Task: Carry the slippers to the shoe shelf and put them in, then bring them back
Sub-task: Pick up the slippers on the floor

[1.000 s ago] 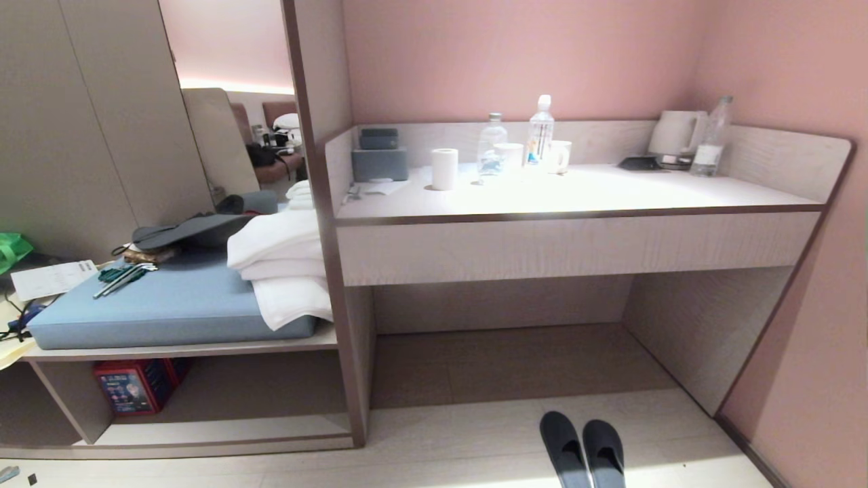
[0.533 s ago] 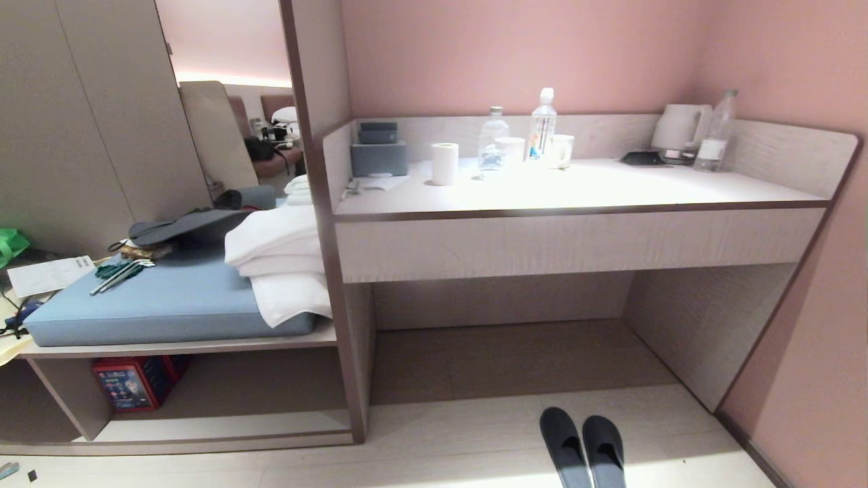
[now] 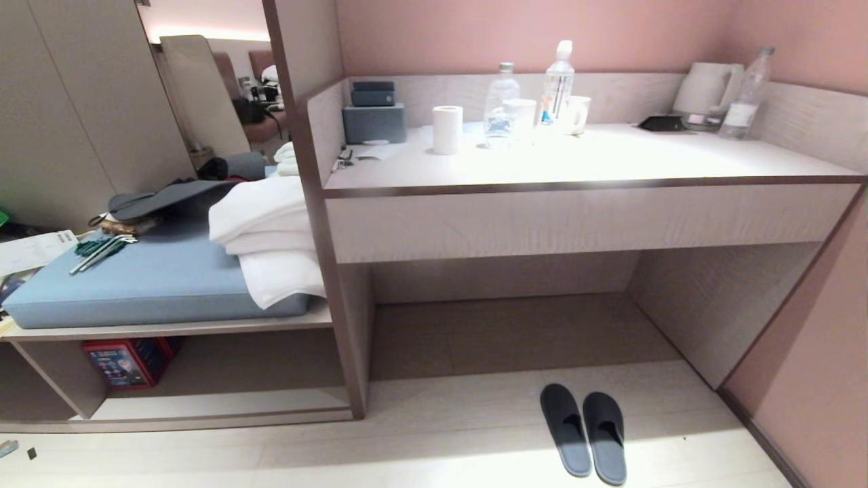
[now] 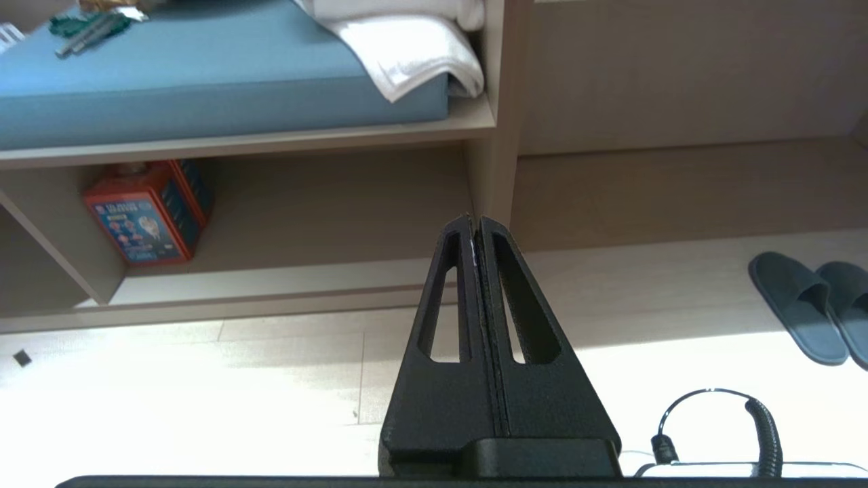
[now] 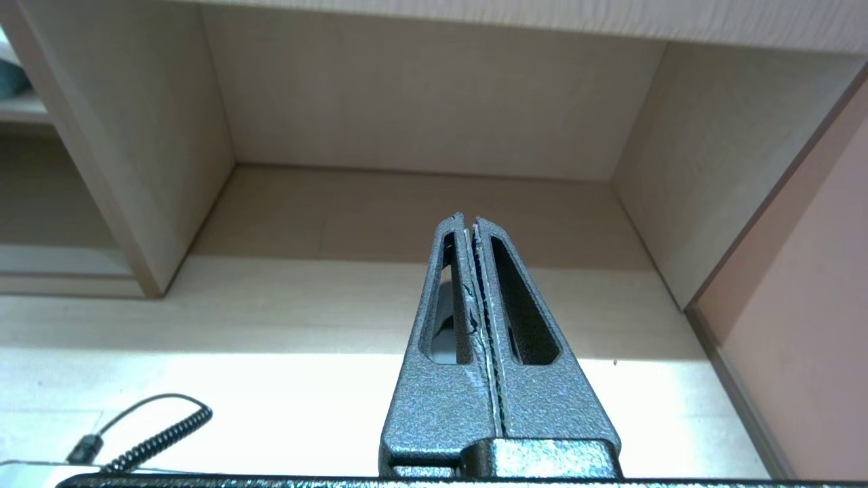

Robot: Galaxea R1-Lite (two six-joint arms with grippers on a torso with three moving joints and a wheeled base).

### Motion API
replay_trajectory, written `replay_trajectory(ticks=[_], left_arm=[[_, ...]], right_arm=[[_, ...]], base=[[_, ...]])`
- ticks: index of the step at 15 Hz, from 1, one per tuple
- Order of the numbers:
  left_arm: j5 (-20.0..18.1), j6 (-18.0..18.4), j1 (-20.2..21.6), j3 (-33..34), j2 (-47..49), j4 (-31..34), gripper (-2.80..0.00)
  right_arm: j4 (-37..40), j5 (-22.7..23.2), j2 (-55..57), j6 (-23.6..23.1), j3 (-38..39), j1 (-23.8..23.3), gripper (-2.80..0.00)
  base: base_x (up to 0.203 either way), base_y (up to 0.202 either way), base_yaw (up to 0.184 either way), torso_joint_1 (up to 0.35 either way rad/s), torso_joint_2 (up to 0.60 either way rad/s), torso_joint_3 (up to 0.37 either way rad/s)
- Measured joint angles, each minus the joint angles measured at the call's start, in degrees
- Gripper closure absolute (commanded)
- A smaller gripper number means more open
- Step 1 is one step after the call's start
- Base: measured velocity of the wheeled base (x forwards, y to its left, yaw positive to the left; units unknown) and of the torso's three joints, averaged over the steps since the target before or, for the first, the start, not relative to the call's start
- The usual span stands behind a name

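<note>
Slippers on floor, both grippers closed and empty.
The slippers lay side by side on the floor in front of the desk recess, well apart from the shoe shelf at left. L gripper and R gripper had fingers pressed together, holding nothing, above the floor.

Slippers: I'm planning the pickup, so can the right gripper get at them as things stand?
Probably yes: the slippers lie on open floor, nothing around them, but the right gripper is shut.
</note>
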Motion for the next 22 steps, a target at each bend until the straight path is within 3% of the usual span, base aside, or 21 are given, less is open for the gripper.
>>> replay_trajectory(ticks=[22], left_arm=[[0.0, 0.0, 0.0, 0.1, 0.0, -0.1, 0.0]], right_arm=[[-0.1, 0.1, 0.0, -0.2, 0.0, 0.0, 0.0]], base=[[0.0, 0.0, 0.0, 0.003, 0.0, -0.199]])
